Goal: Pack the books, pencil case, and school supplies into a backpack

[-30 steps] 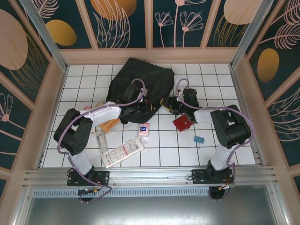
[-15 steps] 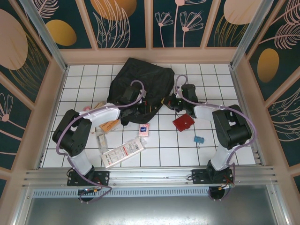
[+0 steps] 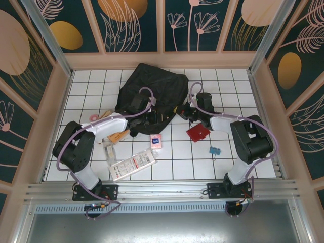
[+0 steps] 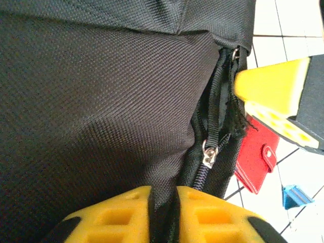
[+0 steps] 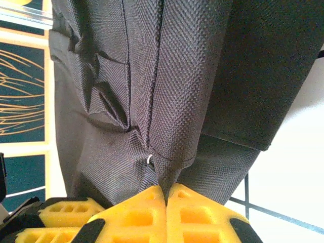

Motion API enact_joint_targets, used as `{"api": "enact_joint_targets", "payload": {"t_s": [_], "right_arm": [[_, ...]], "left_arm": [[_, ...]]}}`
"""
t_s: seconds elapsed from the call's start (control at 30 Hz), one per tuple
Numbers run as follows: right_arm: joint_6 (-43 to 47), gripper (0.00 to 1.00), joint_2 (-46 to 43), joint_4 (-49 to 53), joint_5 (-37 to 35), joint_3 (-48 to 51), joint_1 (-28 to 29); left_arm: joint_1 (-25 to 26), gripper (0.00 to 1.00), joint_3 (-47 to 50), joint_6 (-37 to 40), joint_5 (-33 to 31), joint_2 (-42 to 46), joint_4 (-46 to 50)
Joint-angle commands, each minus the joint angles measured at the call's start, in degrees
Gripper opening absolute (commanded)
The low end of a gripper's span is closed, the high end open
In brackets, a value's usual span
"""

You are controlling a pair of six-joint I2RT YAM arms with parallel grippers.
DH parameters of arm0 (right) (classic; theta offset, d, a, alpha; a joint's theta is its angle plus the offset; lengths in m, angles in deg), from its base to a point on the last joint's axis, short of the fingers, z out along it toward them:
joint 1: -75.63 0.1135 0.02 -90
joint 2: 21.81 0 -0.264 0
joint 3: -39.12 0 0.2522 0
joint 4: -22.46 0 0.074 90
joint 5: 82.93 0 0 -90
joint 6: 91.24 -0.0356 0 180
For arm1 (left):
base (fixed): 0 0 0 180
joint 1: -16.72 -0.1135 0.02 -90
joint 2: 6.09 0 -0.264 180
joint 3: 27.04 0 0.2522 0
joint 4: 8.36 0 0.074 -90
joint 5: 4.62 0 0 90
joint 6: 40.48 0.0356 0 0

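Bright, even light from overhead washes the white tiled bench point(image 3: 263, 152), leaving only soft, short shadows. The large black soft fabric backpack point(image 3: 152, 83) reads as a dark mass from above; wrist views resolve its weave crisply, though close yellow plastic fingers point(image 4: 121, 212) blur

We see the black backpack point(image 3: 152, 88) lying at the far middle of the white tiled table point(image 3: 263, 167), with the left gripper point(image 3: 152, 119) and the right gripper point(image 3: 185, 112) both at its near edge. A red wallet point(image 3: 197, 132) lies just beside the right arm, and a teal binder clip point(image 3: 215, 150) sits nearer to us. The pink box point(image 3: 156, 140), the orange-brown book point(image 3: 119, 135) and a white flat packet point(image 3: 132, 164) lie near the left arm.
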Motion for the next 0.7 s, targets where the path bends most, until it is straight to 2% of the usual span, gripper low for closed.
{"api": "enact_joint_targets", "payload": {"t_s": [0.0, 0.1, 0.2, 0.33, 0.57, 0.67], "right_arm": [[-4.0, 0.00, -1.9, -11.4, 5.7, 3.2, 0.6], [-7.3, 0.00, -1.9, -19.1, 8.0, 5.1, 0.7], [-8.6, 0.00, -2.1, -22.4, 8.9, 5.6, 0.9], [-8.8, 0.00, -2.7, -23.1, 9.5, 5.4, 1.6], [-8.9, 0.00, -3.7, -24.2, 10.0, 5.4, 2.5], [-8.9, 0.00, -3.4, -24.2, 10.4, 5.1, 2.6]], "left_arm": [[-0.1, 0.32, -4.0, 1.4, -2.2, 1.9, 2.0], [-0.1, 0.33, -7.2, 2.4, -2.6, 0.2, 3.9], [-0.1, 0.33, -9.9, 3.4, -1.5, -3.0, 5.4], [-0.1, 0.34, -11.4, 3.3, 2.5, -5.8, 5.1], [0.0, 0.32, -12.4, 3.2, 5.6, -7.1, 5.3], [0.0, 0.40, -11.5, 2.2, 7.5, -6.2, 3.7]]}}
